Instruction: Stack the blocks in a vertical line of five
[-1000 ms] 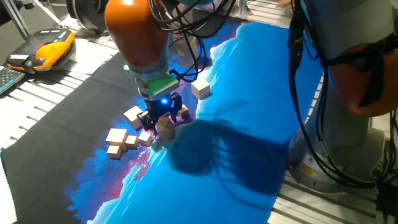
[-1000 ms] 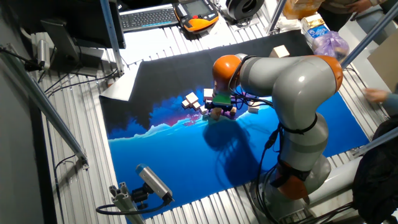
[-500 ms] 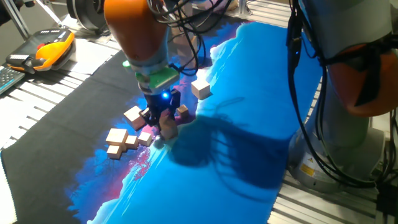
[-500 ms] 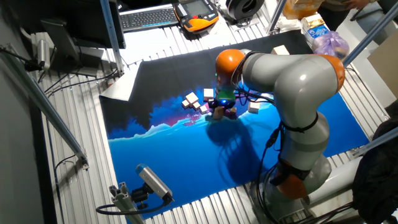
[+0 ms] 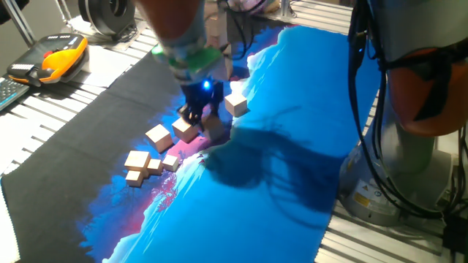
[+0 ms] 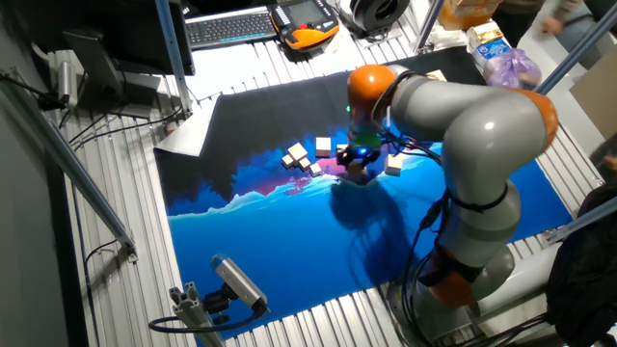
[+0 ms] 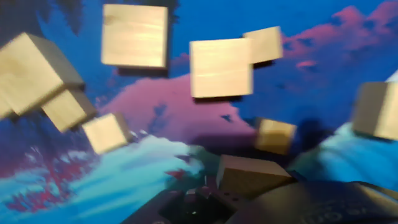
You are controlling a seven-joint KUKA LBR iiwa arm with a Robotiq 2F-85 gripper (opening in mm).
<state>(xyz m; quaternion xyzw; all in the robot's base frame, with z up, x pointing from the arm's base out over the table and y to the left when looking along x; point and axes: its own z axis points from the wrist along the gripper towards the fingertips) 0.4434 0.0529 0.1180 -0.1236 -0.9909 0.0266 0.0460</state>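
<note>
My jaws [image 5: 203,120] grip one block [image 7: 252,175] w/ the other blocks [image 5: 151,155] loose on worktop approx 8 o'clock; prob light, rigid, smooth wood, so pinch opposite flat faces.

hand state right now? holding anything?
Hand: shut on a wooden block, lifted a little above the blue mat.

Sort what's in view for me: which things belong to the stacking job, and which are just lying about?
For the job:
- loose wooden blocks on the mat
- lone block set apart from the cluster
- block at the gripper, in its jaws

Lying about:
- orange handheld controller
- keyboard
- plastic bag
- blue printed mat, the work surface
</note>
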